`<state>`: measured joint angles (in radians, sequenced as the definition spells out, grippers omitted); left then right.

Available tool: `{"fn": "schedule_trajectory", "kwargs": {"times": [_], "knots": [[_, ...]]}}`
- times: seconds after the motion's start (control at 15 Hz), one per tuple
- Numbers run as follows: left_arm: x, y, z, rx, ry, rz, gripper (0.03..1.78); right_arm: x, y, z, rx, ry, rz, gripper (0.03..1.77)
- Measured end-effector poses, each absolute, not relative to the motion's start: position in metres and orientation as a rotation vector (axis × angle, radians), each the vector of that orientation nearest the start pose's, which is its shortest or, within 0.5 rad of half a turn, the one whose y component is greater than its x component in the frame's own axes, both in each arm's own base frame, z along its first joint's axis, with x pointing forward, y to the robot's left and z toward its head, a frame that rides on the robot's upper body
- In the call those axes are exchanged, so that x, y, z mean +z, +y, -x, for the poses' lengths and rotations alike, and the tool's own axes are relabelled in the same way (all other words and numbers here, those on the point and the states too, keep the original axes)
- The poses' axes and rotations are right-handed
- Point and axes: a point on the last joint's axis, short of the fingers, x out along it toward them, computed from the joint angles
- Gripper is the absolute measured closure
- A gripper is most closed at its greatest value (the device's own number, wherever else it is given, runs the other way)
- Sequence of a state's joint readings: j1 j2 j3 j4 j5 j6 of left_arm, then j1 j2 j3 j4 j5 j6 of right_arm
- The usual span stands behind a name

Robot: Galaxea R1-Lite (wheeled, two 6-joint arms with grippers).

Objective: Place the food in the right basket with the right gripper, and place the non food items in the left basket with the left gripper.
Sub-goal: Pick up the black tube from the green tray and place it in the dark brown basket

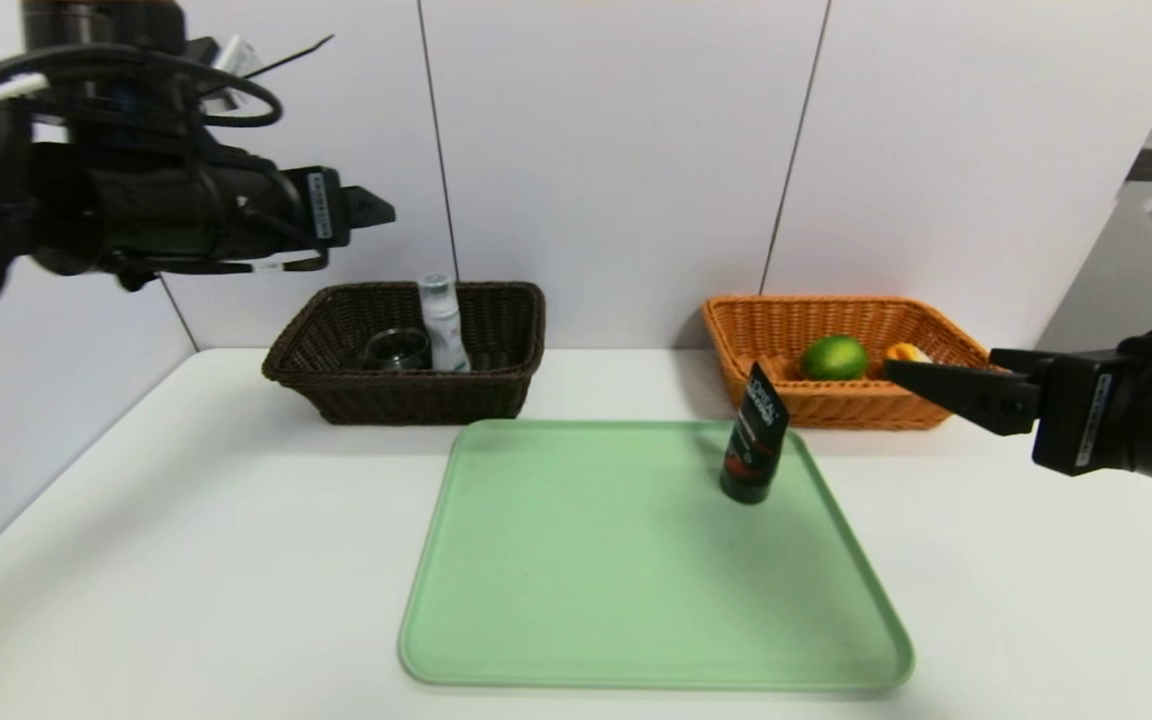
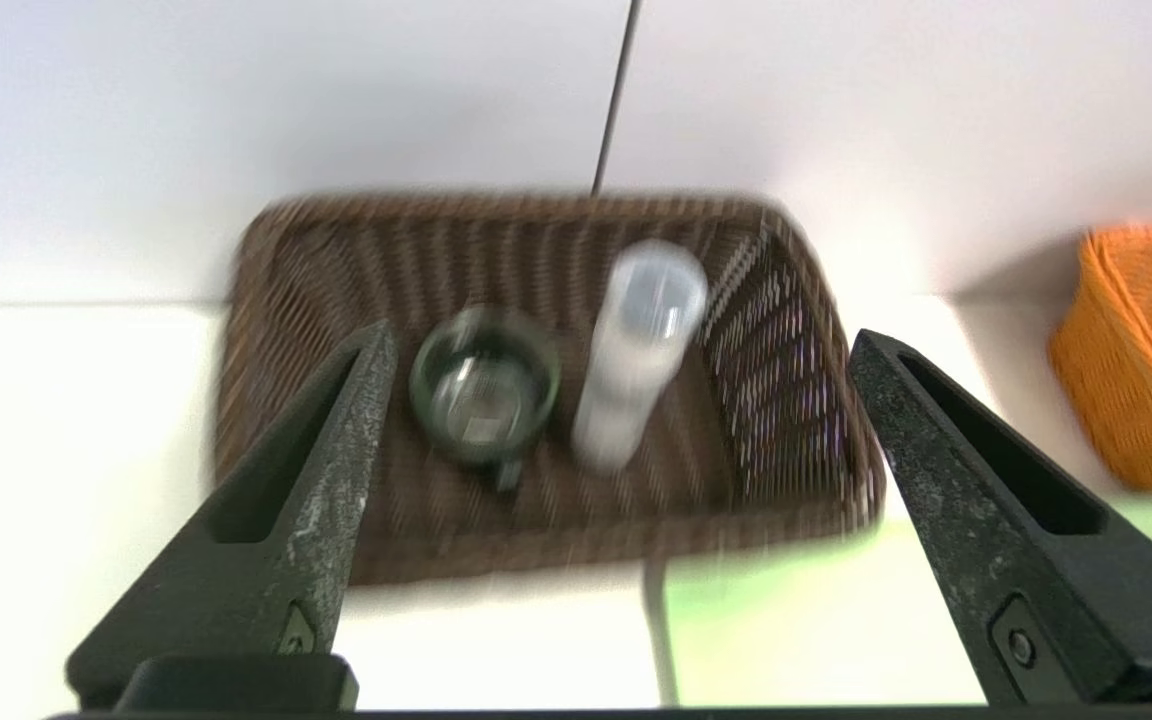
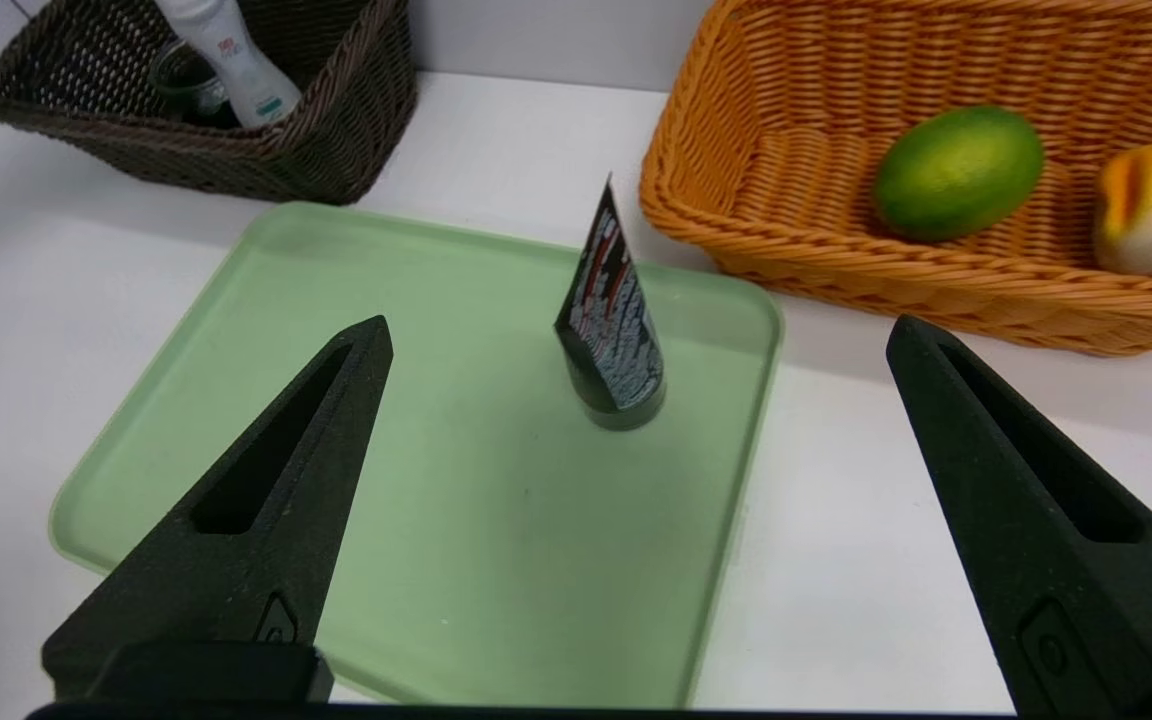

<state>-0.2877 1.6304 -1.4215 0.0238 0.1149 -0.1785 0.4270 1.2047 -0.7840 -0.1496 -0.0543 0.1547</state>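
The left claw (image 2: 621,520) hangs raised above the white tabletop (image 1: 186,560), on the near side of the dark brown wicker basket (image 1: 406,395). Its two black fingers (image 2: 306,500) stand wide apart with nothing between them. In the left wrist view the fingers frame the basket interior from above.

The dark brown wicker basket sits at the rear left of the tabletop, against the white wall. It contains a white cylindrical bottle with a clear cap (image 1: 441,325), leaning upright, and a dark glass jar (image 1: 397,349) just beside the bottle.

The right claw (image 3: 636,520) is held level at the right side of the tabletop, near the front corner of the orange wicker basket (image 1: 836,405). Its fingers (image 3: 1016,520) are fully spread and hold nothing.

The orange wicker basket sits at the rear right. It contains a green lime (image 1: 834,357) and an orange-and-white food item (image 1: 906,352), near each other.

The pale green rectangular plastic tray (image 1: 586,600) lies at the centre of the tabletop, in front of both baskets. One black cosmetic tube with red and white print (image 1: 755,437) stands cap-down near the tray's rear right corner, tilted slightly.
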Motion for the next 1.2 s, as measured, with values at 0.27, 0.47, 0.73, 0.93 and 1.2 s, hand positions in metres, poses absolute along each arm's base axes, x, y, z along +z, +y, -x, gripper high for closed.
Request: {"fn": "schedule_trajectory", "kwargs": {"times": [0.27,0.47,0.73,0.93,1.2], "knots": [[0.298,-0.056,-0.201,-0.109,0.286,0.115,0.16,0.213,0.098,-0.169,0.332,0.276,-0.058,0.09],[0.282,-0.041,-0.154,-0.085,0.313,0.106,0.15,0.188,0.109,-0.175,0.343,0.277,-0.068,0.09],[0.282,-0.032,-0.123,-0.069,0.296,0.107,0.14,0.159,0.123,-0.194,0.317,0.251,-0.082,0.09],[0.285,-0.03,-0.119,-0.06,0.274,0.109,0.13,0.143,0.134,-0.206,0.285,0.223,-0.087,0.09],[0.291,-0.03,-0.119,-0.059,0.257,0.111,0.12,0.123,0.144,-0.218,0.279,0.255,-0.07,0.09]]}}
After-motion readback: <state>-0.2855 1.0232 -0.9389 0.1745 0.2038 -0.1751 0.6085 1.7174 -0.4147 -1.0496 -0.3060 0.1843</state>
